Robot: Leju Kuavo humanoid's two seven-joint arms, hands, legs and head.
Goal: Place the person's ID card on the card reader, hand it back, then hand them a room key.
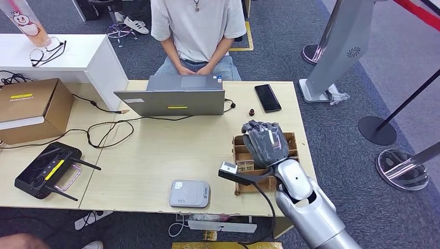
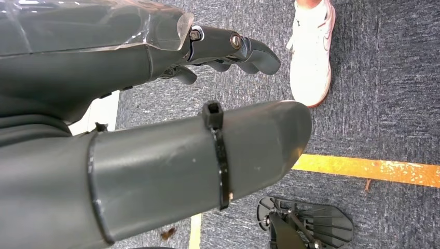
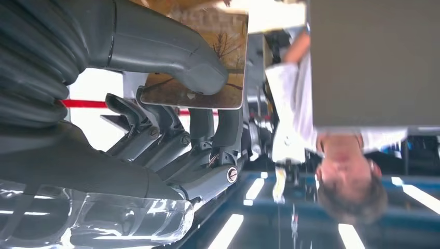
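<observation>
Pinching room key [image 3: 200,67] in right hand [image 1: 265,142], card's long axis unclear, above wooden organizer [image 1: 239,148].

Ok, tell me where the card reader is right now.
In the head view the card reader lies flat near the table's front edge, left of the wooden card box under the right hand.

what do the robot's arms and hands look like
The right arm is glossy silver with rounded shells, a black cable alongside and a small camera box at the wrist. The right hand is dark grey. The left hand has a thick grey thumb with a black zip tie, darker fingers and a clear plastic cover.
</observation>
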